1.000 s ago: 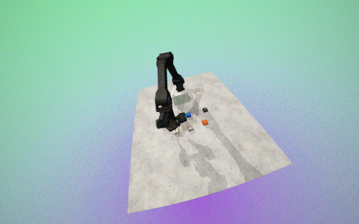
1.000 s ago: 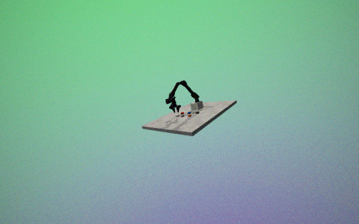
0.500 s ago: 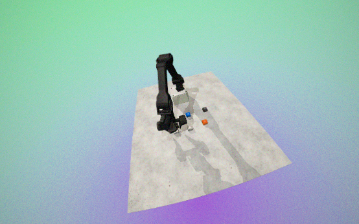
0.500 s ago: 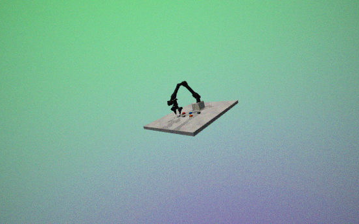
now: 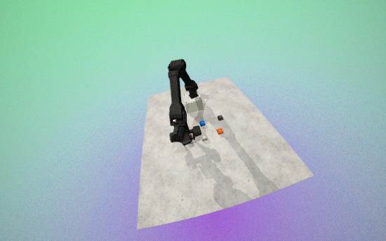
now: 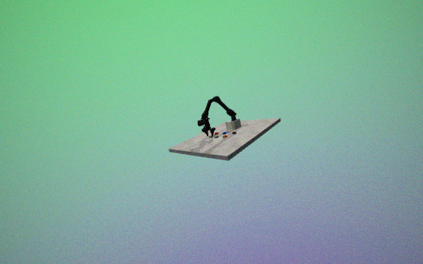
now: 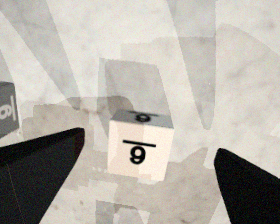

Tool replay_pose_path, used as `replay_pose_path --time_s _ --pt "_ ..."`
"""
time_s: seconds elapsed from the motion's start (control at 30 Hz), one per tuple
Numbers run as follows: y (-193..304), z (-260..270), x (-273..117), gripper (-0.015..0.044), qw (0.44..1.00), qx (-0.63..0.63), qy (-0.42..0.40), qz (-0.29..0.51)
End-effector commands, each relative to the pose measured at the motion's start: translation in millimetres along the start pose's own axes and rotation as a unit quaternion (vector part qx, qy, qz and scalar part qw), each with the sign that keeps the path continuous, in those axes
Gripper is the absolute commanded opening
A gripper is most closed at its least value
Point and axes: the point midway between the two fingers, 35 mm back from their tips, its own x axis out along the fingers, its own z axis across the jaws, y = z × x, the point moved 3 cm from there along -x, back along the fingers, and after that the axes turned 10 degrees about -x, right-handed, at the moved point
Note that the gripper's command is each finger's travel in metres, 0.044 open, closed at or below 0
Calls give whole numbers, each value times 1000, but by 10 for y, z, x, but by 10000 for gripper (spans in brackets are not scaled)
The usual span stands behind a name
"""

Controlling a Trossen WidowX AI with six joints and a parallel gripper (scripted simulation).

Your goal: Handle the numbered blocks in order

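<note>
My gripper [image 6: 210, 135] [image 7: 149, 145] is open, low over the table. Its fingers stand on either side of the white block [image 7: 140, 156], with gaps between them and the block. In the wrist view this block stands upright, its barred digit upside down, reading as 6. The grey block [image 5: 204, 138] [image 6: 216, 136] [image 7: 4, 120] is beyond the left finger, its barred digit sideways. The red block [image 6: 216, 133] is hidden behind the arm in the top view. The blue block [image 5: 202, 123] [image 6: 224, 133], orange block [image 5: 220, 131] [image 6: 224, 136] and black block [image 5: 220, 118] [image 6: 234, 133] stand apart; their digits are too small to read.
A pale grey-green box [image 5: 194, 106] [image 6: 232, 125] stands beneath the arm's far end, beyond the blocks. The arm's shadows fall across the marbled table top [image 5: 164, 195] [image 6: 259, 130]. The grey block is the nearest neighbour to the fingers in the wrist view.
</note>
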Motion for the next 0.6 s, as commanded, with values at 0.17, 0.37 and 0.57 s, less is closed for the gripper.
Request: replay_pose_path --time_s 0.17,0.37,0.57 --pt "5 -2 19 138 1000 -2 1 0" --pt "5 -2 19 120 1000 -2 1 0" --pt "5 -2 19 120 1000 -2 1 0"
